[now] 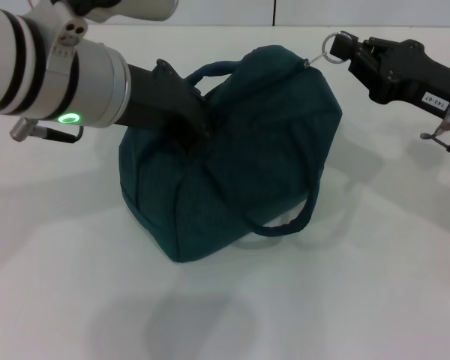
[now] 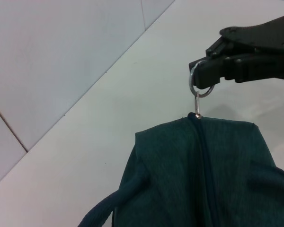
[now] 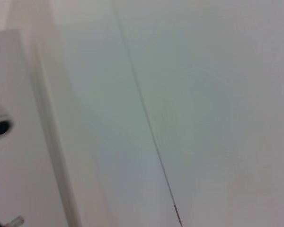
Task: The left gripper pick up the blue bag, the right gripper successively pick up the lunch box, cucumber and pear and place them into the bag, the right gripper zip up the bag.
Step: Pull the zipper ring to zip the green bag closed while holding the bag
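Nearest to you, the left gripper (image 1: pixel 189 126), a black two-finger claw on a silver wrist with a green light, is pressing its closed fingers into the fabric of the blue bag (image 1: pixel 240 150), a large dark teal cloth lunch bag sitting on the white table (image 1: pixel 75 285). The bag's zipper (image 2: pixel 202 165) is lying closed along its top ridge. At the far end, the right gripper (image 1: pixel 343 46), a black claw with a small white label, is pinching the metal ring zipper pull (image 2: pixel 197 87) with its fingers closed on it. One loop handle (image 1: pixel 285 221) is hanging down the bag's near side.
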`<state>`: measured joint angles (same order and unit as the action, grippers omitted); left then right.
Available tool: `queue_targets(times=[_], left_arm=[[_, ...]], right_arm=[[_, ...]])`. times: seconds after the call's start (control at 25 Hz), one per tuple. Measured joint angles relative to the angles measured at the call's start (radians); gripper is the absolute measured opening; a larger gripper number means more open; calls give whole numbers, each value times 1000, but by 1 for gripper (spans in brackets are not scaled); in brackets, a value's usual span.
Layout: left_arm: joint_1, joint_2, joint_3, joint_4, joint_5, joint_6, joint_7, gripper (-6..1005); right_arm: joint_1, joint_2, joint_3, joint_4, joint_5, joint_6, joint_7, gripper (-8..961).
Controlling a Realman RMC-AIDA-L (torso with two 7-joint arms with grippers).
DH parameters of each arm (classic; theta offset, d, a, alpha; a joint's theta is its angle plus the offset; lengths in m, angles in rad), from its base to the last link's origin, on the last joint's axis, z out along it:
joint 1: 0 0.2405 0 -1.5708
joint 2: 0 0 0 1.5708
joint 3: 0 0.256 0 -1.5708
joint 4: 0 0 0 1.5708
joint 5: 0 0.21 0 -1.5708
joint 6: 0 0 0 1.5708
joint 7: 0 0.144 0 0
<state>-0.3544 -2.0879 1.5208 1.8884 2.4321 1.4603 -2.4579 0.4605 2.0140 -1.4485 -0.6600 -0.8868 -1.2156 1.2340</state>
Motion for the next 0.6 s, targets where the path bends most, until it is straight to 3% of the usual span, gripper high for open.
queue_targets(times=[0.6], left_arm=[[-1, -1, -1, 1, -25, -1, 50, 41]], right_arm=[[43, -7, 53, 132, 51, -7, 287, 60]])
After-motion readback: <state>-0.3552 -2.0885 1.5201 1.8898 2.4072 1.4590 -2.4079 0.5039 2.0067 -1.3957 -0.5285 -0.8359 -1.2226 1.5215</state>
